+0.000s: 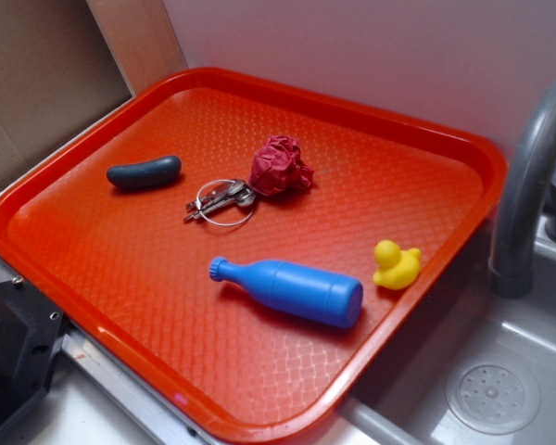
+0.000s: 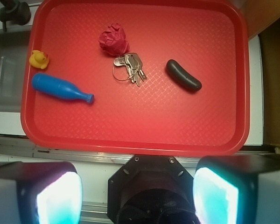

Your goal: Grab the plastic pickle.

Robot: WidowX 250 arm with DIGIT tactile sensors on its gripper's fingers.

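The plastic pickle [image 1: 144, 172], dark blue-grey and slightly curved, lies on the red tray [image 1: 371, 176] near its far left corner; in the wrist view the pickle [image 2: 183, 74] lies right of centre. My gripper [image 2: 137, 196] is open and empty, its two fingers wide apart at the bottom of the wrist view, high above and back from the tray's near rim [image 2: 130, 147]. The gripper is out of sight in the exterior view.
On the tray lie a bright blue plastic bottle [image 1: 292, 289], a yellow duck [image 1: 396, 265], a key ring [image 1: 220, 201] and a crumpled red ball [image 1: 280, 166]. A grey sink [image 1: 482, 380] with a faucet [image 1: 528, 185] sits to the right. The black robot base [image 2: 151, 186] is below the tray.
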